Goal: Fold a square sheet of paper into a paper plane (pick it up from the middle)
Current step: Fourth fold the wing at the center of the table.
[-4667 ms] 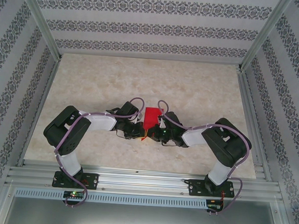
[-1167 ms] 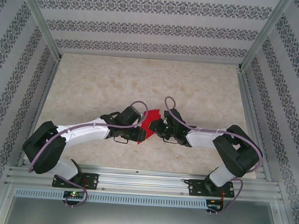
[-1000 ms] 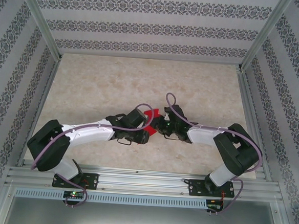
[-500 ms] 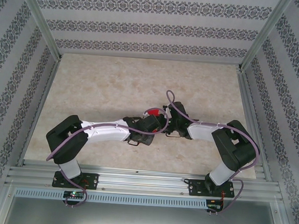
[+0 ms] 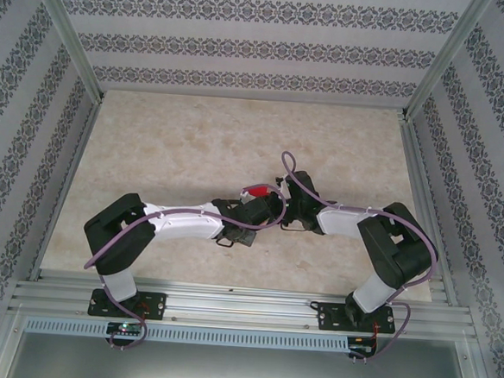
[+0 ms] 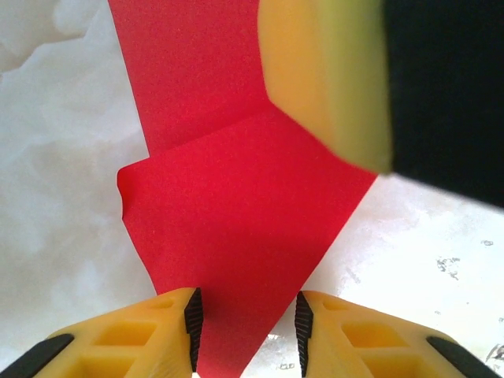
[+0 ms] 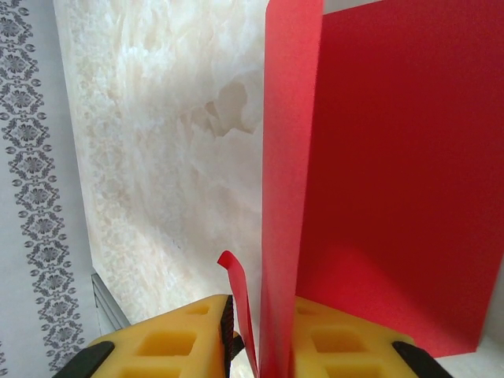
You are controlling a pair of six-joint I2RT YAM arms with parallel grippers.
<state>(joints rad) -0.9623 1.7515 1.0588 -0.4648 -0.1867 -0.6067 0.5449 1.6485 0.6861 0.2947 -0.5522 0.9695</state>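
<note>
- Paper [image 5: 256,190] hangs over the middle of the bench [image 5: 169,140], a small red sliver between the two wrists; whether it touches the bench I cannot tell
- Right jaws are part open around it: in the right wrist view a folded edge stands upright out of their narrow gap, with a broad red panel to its right and a thin curled strip [image 7: 235,287] beside it
- Left jaws stand apart, astride the pointed end of the paper in the left wrist view, pinching nothing that I can see
- Thin, light and floppy, I'd judge; away from a grip it will sag, and it may crumple or tear if both arms pull
- Smooth faces could slip, so I'd hold near the crease [image 6: 213,134], where doubled layers stiffen it, not at a loose corner
</note>
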